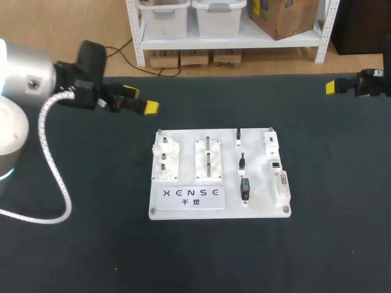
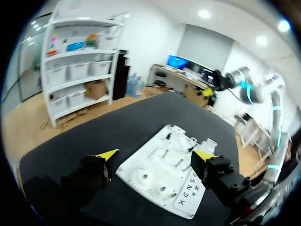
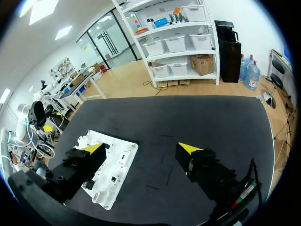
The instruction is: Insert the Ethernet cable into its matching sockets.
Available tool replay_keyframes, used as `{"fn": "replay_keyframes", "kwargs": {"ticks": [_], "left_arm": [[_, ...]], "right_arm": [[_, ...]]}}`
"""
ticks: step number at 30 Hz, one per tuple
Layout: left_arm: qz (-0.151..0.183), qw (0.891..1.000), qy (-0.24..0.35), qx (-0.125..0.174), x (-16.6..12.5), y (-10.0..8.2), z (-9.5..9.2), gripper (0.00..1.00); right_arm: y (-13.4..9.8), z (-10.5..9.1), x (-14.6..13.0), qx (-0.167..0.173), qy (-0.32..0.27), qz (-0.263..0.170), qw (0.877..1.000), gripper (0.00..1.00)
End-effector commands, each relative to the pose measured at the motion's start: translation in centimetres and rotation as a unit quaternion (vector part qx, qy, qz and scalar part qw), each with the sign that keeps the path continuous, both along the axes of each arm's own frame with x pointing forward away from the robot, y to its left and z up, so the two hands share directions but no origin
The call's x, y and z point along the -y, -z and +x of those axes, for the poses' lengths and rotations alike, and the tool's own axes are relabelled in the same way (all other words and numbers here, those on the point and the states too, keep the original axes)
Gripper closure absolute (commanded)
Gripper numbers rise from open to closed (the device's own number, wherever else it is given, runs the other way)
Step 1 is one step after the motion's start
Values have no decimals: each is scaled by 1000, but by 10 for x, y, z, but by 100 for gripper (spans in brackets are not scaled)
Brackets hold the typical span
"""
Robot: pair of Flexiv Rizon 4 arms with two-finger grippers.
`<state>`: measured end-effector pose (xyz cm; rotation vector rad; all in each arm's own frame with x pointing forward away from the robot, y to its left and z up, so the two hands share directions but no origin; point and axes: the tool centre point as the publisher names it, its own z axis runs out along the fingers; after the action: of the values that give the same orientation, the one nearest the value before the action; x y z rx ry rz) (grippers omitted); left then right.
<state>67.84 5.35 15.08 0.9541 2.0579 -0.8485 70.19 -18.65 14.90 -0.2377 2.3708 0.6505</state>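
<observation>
A white practice board lies flat mid-table. A column of small dark plug pieces sits right of its centre, and white socket blocks line its right edge. I cannot tell which piece is the Ethernet cable. My left gripper hovers open off the board's far left corner, holding nothing. In the left wrist view the board lies ahead of that open gripper. My right gripper hangs open at the table's far right, well away from the board, with nothing between the fingers.
The board sits on a dark table mat with bare mat on every side. White post fixtures and a slotted plate fill the board's left half. A white hose loops from my left arm onto the table.
</observation>
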Motion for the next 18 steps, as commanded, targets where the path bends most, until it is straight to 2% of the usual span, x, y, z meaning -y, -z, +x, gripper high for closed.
{"fn": "replay_keyframes", "kwargs": {"ticks": [1, 7, 11, 18], "left_arm": [[-110, 949, 260, 143, 19, 12, -8, 0], [-94, 930, 312, 170, 49, 23, -39, 0], [-88, 921, 334, 182, 61, 31, -50, 0], [-56, 920, 339, 187, 73, 42, -61, 0]], "right_arm": [[0, -1, 0, 0, 1, -1, 1000, 0], [0, -1, 0, 0, 1, -1, 1000, 0], [0, -1, 0, 0, 1, -1, 1000, 0], [0, -1, 0, 0, 1, -1, 1000, 0]]}}
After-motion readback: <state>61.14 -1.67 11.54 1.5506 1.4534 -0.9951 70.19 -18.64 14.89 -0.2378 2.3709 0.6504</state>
